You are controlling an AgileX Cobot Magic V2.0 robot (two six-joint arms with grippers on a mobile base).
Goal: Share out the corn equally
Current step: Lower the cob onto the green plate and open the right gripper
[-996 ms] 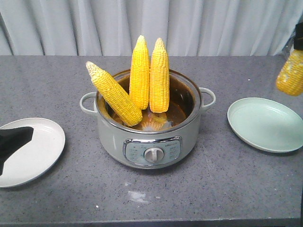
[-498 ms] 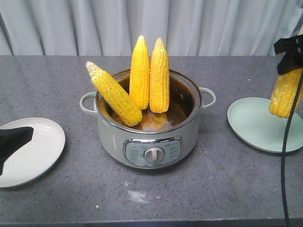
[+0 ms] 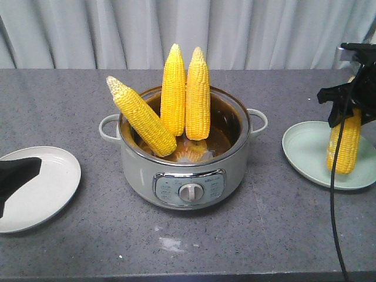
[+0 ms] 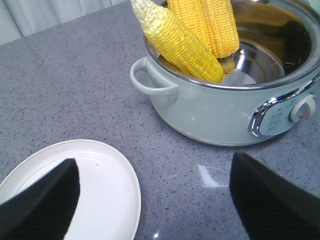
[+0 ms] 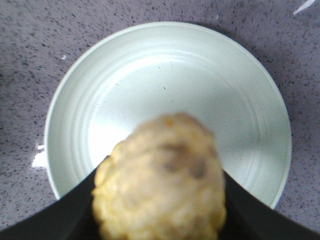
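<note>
Three corn cobs (image 3: 176, 100) stand tips-up in a pale green cooker pot (image 3: 183, 176) at the table's middle; the left wrist view shows them too, the nearest cob (image 4: 180, 42) leaning left. My right gripper (image 3: 346, 111) is shut on a fourth corn cob (image 3: 345, 144), which hangs upright with its lower end at or just above the pale green plate (image 3: 311, 155). From the right wrist the cob's blurred end (image 5: 162, 180) fills the space between the black fingers (image 5: 65, 220). My left gripper (image 4: 150, 195) hangs open over the white plate, holding nothing.
A grey curtain hangs behind the grey speckled table (image 3: 264, 235). A black cable (image 3: 333, 194) drops from the right arm in front of the green plate. The pot has side handles (image 3: 258, 120) and a front control knob (image 3: 189, 192).
My right gripper has come in from the right edge and lowered, carrying the corn cob down from above the table to the green plate. The left arm has not moved.
</note>
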